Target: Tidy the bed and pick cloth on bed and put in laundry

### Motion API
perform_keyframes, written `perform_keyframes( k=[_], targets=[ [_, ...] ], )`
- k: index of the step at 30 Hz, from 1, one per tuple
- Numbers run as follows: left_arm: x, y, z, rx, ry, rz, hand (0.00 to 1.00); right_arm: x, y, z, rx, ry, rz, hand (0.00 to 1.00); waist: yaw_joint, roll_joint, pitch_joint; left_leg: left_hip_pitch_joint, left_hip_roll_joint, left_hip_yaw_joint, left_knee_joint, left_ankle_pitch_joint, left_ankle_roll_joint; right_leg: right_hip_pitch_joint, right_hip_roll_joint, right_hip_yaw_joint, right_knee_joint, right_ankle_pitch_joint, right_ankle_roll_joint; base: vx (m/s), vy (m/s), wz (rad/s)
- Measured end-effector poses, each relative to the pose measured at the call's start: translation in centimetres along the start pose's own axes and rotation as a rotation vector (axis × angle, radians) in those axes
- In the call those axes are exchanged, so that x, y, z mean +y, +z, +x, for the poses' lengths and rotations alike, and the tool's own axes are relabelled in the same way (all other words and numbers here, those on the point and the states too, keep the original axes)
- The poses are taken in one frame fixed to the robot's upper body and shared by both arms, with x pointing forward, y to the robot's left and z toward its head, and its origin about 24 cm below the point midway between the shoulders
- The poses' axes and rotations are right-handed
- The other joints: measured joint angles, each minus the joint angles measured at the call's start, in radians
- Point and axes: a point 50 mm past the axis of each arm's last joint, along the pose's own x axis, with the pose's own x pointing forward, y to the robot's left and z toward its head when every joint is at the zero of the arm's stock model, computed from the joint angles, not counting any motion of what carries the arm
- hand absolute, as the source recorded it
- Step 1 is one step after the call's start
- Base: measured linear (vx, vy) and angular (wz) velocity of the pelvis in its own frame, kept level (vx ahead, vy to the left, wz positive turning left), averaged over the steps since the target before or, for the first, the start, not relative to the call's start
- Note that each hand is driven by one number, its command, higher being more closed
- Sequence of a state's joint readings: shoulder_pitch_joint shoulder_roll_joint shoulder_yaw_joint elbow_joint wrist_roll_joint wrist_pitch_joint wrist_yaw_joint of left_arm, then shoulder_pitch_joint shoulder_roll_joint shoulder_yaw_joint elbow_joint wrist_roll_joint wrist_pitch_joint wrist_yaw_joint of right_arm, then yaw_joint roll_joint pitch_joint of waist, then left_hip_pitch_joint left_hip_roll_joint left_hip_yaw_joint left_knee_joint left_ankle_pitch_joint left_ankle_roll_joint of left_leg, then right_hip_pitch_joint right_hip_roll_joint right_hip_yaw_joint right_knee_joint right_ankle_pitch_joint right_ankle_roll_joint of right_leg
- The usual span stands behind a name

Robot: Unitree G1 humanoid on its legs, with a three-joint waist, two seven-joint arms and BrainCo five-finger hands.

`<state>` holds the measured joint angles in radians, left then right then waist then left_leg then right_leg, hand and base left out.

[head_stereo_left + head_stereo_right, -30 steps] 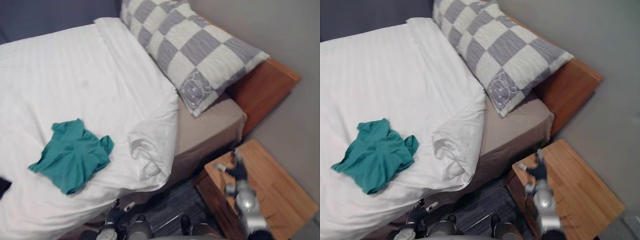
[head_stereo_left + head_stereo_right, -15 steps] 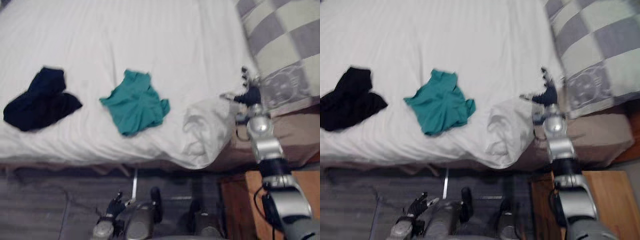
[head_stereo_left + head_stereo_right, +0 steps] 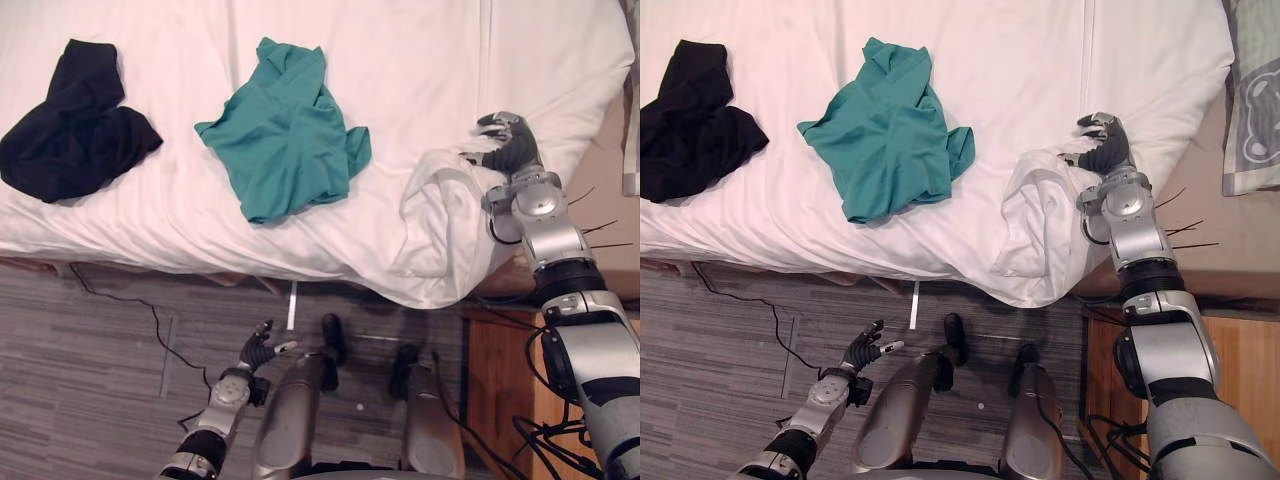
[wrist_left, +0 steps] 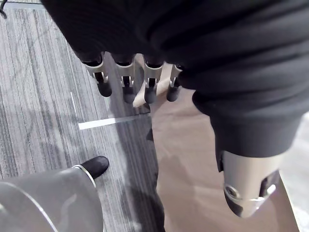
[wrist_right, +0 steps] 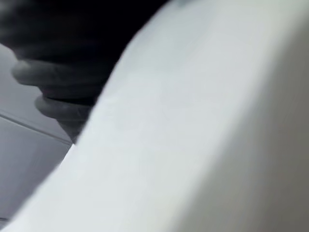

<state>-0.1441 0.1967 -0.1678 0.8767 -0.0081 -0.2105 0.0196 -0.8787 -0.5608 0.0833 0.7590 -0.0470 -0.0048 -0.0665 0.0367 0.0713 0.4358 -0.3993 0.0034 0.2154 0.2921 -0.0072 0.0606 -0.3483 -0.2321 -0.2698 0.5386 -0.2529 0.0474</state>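
Right hand (image 3: 505, 140) curled on bunched duvet (image 3: 440, 215) corner; weak pinch may slip when pulled, or tug drags teal shirt (image 3: 285, 130), black cloth (image 3: 75, 120) floorward. Left hand (image 3: 258, 350) loose, idle.

Silver-grey arms (image 3: 1137, 228), dark-tipped silver fingers (image 4: 126, 80)

Looks down on a white duvet (image 3: 180, 220) carrying a crumpled teal cloth (image 3: 285, 135) near the middle and a black cloth (image 3: 75, 125) well apart from it toward the robot's left, both lying loose on the cover. Finds the right hand (image 3: 508, 148) at the bunched, turned-back corner of the duvet by the bed's edge, dark-tipped fingers curled onto the fold. Catches the left hand (image 3: 258, 350) low over the grey floor (image 3: 100, 380), fingers relaxed and holding nothing, with a wooden nightstand (image 3: 495, 385) below the right arm.
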Motion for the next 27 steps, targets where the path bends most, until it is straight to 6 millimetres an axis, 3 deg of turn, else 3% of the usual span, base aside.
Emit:
perform_keyframes(
  k=[5,7,8,10,13,15,18,22,25,27],
  targets=[
    [-0.1,-0.5,-0.3,-0.007,-0.016,-0.002,0.0,0.0,-2.9,-2.2,0.025,-0.031,0.072,1.0,-0.002,-0.007,0.003,0.069,0.015,0.005,-0.05,0.015,-0.021,0.062,0.022,-0.003,-0.036,0.003,-0.008,-0.02,-0.114,-0.06],
    [0.0,-1.4,-0.9,0.018,-0.015,-0.005,0.0,0.2,-5.2,-4.2,0.067,-0.056,0.131,1.0,-0.024,-0.015,0.001,0.129,0.02,0.011,-0.096,0.022,-0.031,0.121,0.04,-0.002,-0.094,0.023,-0.006,0.04,-0.034,-0.19],
    [0.0,-1.8,-1.1,0.028,-0.013,-0.008,0.0,0.3,-6.0,-4.9,0.083,-0.069,0.157,0.0,-0.027,-0.022,-0.006,0.139,0.023,0.018,-0.107,0.025,-0.035,0.128,0.045,0.004,-0.113,0.033,-0.002,0.06,-0.019,-0.36],
    [0.0,-2.2,-1.3,0.042,-0.01,-0.013,0.0,0.2,-7.8,-6.5,0.132,-0.101,0.189,0.0,-0.034,-0.038,-0.015,0.157,0.031,0.038,-0.125,0.025,-0.036,0.142,0.059,0.022,-0.15,0.05,0.002,0.08,-0.015,-0.34],
    [-0.1,-3.3,-2.0,0.078,-0.01,-0.018,0.0,0.5,-11.3,-9.8,0.245,-0.148,0.257,0.0,-0.067,-0.081,-0.05,0.209,0.032,0.062,-0.169,0.028,-0.041,0.195,0.073,0.033,-0.219,0.079,0.017,0.12,-0.009,-0.23],
    [-0.3,-4.4,-2.6,0.123,-0.013,-0.011,0.0,0.5,-13.8,-12.3,0.343,-0.177,0.287,0.0,-0.076,-0.113,-0.11,0.26,0.03,0.089,-0.204,0.021,-0.055,0.244,0.082,0.048,-0.275,0.097,0.024,0.14,0.004,-0.28],
    [-0.2,-5.1,-3.1,0.154,-0.007,-0.012,0.0,0.2,-16.6,-15.3,0.485,-0.204,0.272,0.0,-0.077,-0.131,-0.161,0.312,0.028,0.105,-0.237,0.017,-0.063,0.296,0.088,0.057,-0.323,0.112,0.031,0.12,0.007,-0.18],
    [0.2,-6.4,-3.8,0.218,0.006,-0.019,0.0,-1.4,-19.7,-19.5,0.666,-0.299,0.21,0.0,-0.086,-0.136,-0.172,0.349,0.026,0.13,-0.261,0.017,-0.063,0.316,0.09,0.08,-0.332,0.117,0.037,0.04,0.005,-0.17],
    [0.3,-8.1,-5.1,0.283,0.02,-0.033,0.0,-3.6,-20.8,-21.7,0.737,-0.393,0.162,0.0,-0.116,-0.139,-0.195,0.368,0.026,0.144,-0.281,0.017,-0.062,0.318,0.092,0.094,-0.336,0.124,0.046,0.0,0.008,-0.21],
    [0.1,-9.1,-6.0,0.325,0.013,-0.038,0.0,-5.6,-20.3,-22.3,0.712,-0.443,0.115,0.0,-0.133,-0.141,-0.217,0.386,0.023,0.156,-0.294,0.017,-0.062,0.327,0.093,0.111,-0.347,0.126,0.048,-0.01,0.026,-0.27]
  ],
)
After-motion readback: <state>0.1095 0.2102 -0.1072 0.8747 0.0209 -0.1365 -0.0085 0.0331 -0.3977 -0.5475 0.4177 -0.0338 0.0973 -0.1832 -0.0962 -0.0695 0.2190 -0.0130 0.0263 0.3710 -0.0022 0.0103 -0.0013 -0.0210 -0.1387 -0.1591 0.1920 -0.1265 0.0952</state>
